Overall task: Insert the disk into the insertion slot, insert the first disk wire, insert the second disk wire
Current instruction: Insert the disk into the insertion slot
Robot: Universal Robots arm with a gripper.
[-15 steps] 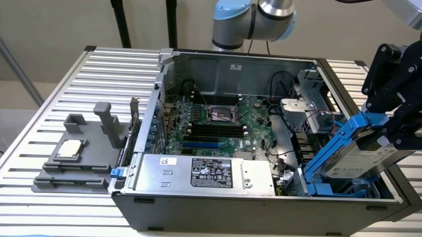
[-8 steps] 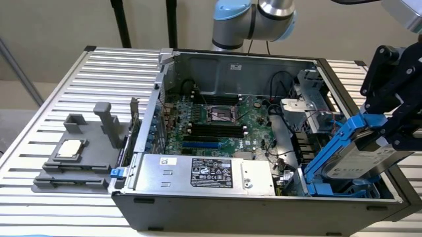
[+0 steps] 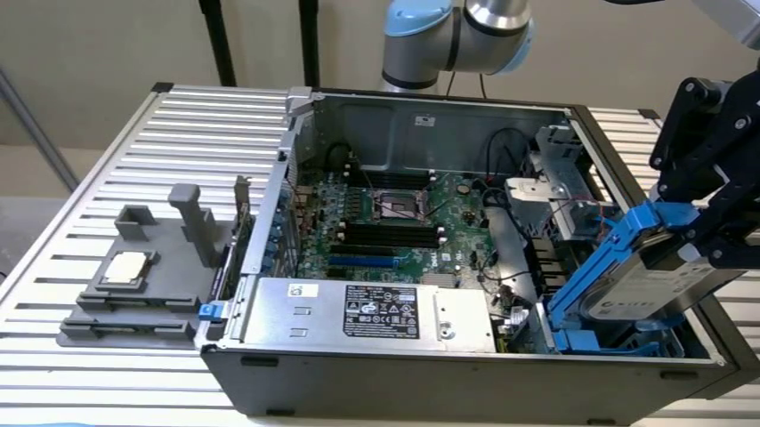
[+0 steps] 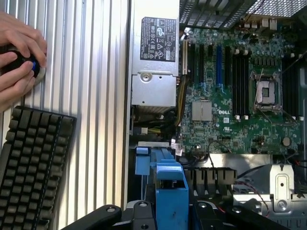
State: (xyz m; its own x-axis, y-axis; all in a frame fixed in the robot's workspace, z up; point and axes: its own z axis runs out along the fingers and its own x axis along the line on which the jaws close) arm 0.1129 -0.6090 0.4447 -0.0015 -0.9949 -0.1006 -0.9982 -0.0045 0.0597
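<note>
One disk (image 3: 650, 285), tilted, clamped in the gripper (image 3: 703, 253) over the case (image 3: 475, 374) corner at the exterior view's right, just above the slot (image 3: 588, 341): I'd square it to the rails before pushing, else it probably jams.

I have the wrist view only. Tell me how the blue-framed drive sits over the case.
Observer: The flat silver-grey rectangular disk in its bright blue plastic carrier is steeply tilted, with its lower end at the dark grey metal bay with blue rails.
Operator: Confirm the grip.
Observer: The black fingers clamp its raised end, at the exterior view's right.
Operator: Report anything off to the side.
Observer: A small square silver chip lies in a grey plastic holder on the slatted metal table, at the exterior view's left.
</note>
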